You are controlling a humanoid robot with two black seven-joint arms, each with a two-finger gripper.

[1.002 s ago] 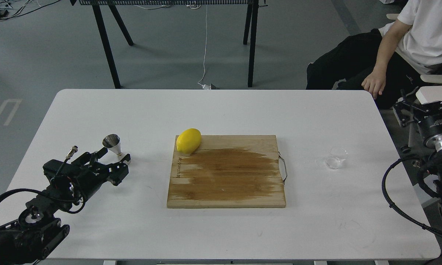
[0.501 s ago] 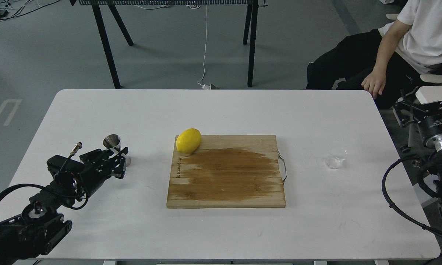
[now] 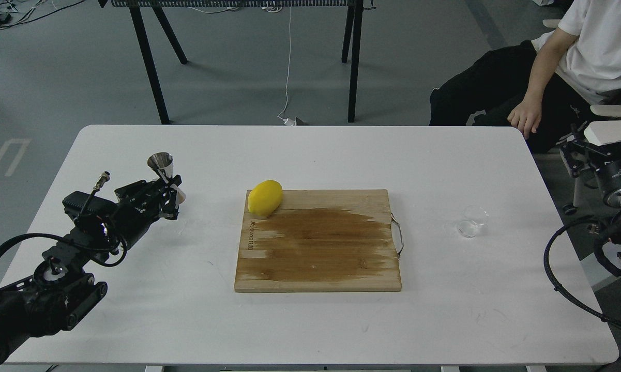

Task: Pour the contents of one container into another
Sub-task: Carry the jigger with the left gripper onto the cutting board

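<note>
The steel jigger point(image 3: 161, 164) is held upright above the table's left side, its upper cone showing over my left gripper point(image 3: 169, 195), which is shut on its waist. Its lower cone is mostly hidden by the fingers. The small clear glass cup point(image 3: 472, 221) stands on the white table point(image 3: 310, 155), right of the cutting board and far from the jigger. My right gripper point(image 3: 579, 153) hangs off the table's right edge, behind and to the right of the cup. It is dark, and its fingers are held open.
A wooden cutting board point(image 3: 318, 243) with a wet patch lies mid-table, a yellow lemon point(image 3: 264, 197) on its far-left corner. A seated person point(image 3: 563, 67) is beyond the far-right corner. Black table legs point(image 3: 150, 62) stand behind.
My left gripper closed around the jigger and lifted it off the table, up and slightly back. The right arm shifted a little to the right. The glass cup stayed put.
</note>
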